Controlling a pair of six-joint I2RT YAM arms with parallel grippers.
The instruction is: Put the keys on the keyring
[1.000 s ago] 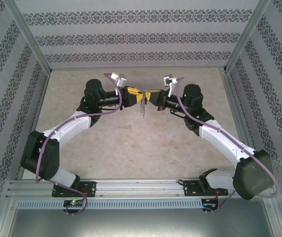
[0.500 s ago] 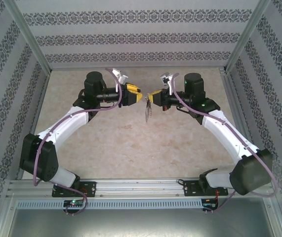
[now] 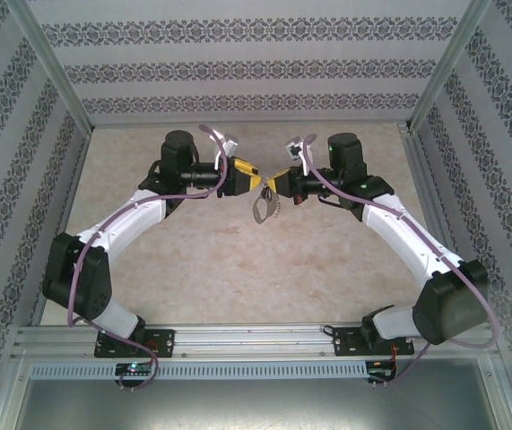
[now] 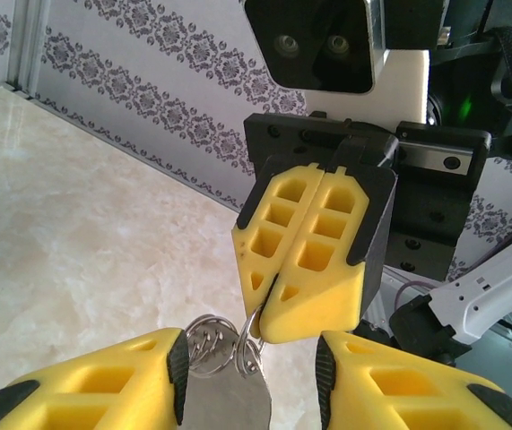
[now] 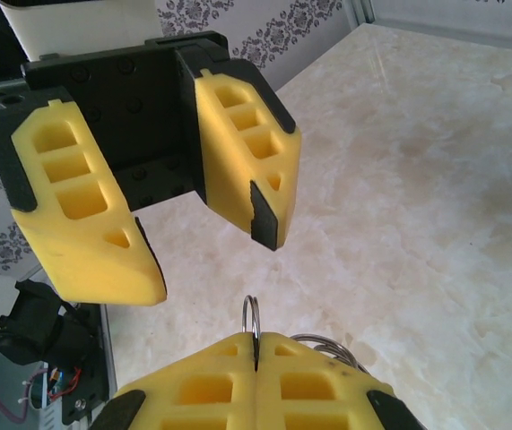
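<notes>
While the right fingers (image 4: 272, 309) clench the keyring (image 3: 262, 209), it hangs above the counter (image 3: 238, 260). The left fingers (image 3: 255, 176) stand released nearby.

keyring (image 3: 262, 207): grey metal bunch, hangs clear above tabletop (image 3: 238, 269), dangling from the pinched tips of right hand (image 3: 273, 183). Thin wire ring (image 5: 251, 315) caught upright between those tips; coiled ring (image 4: 211, 340) and flat grey plate (image 4: 229, 403) hang just below
</notes>
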